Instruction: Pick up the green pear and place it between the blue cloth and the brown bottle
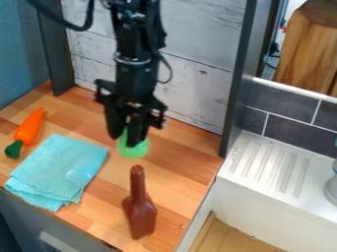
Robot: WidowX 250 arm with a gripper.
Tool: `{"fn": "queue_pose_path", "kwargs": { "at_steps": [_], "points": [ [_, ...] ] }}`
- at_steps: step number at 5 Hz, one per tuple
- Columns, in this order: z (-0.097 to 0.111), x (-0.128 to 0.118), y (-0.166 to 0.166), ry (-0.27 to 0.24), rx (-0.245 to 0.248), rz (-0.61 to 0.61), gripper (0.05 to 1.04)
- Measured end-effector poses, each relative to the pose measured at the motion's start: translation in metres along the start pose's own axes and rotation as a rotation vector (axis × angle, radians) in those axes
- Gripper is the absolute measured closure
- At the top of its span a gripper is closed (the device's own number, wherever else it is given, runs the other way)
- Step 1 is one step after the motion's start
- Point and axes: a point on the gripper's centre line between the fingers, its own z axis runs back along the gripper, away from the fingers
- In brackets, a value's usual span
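The hand (131, 141) is partly covering a green object (134, 152) above the surface's (181, 170) rear half; its opening and grip cannot be determined. A brown bottle (139, 214) is occupying the front-right area.

A carrot (28, 128) is lying near the left edge of the counter (189, 179), with a cloth (56, 170) lying to its right, close to the front edge. A bottle (139, 211) is resting to the right of the cloth, toward the front right corner. Behind the bottle, a small object (133, 150) is partly covered by the hand; whether it is gripped cannot be determined. A drainboard (268, 170) is extending beyond the right edge.
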Motion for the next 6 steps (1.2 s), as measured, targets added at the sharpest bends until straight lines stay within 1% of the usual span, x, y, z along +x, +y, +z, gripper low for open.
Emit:
{"fn": "queue_pose_path", "kwargs": {
  "at_steps": [1, 2, 3, 4, 5, 6],
  "points": [
    [-0.016, -0.022, 0.012, 0.094, 0.002, 0.042, 0.639],
    [-0.031, -0.033, 0.023, 0.17, -0.009, 0.055, 0.639],
    [-0.04, -0.038, 0.028, 0.186, -0.031, 0.026, 0.64],
    [-0.049, -0.038, 0.023, 0.173, -0.075, -0.031, 0.639],
    [-0.052, -0.038, 0.024, 0.152, -0.123, -0.05, 0.639],
    [-0.053, -0.038, 0.024, 0.149, -0.131, -0.068, 0.566]
  ]
}}
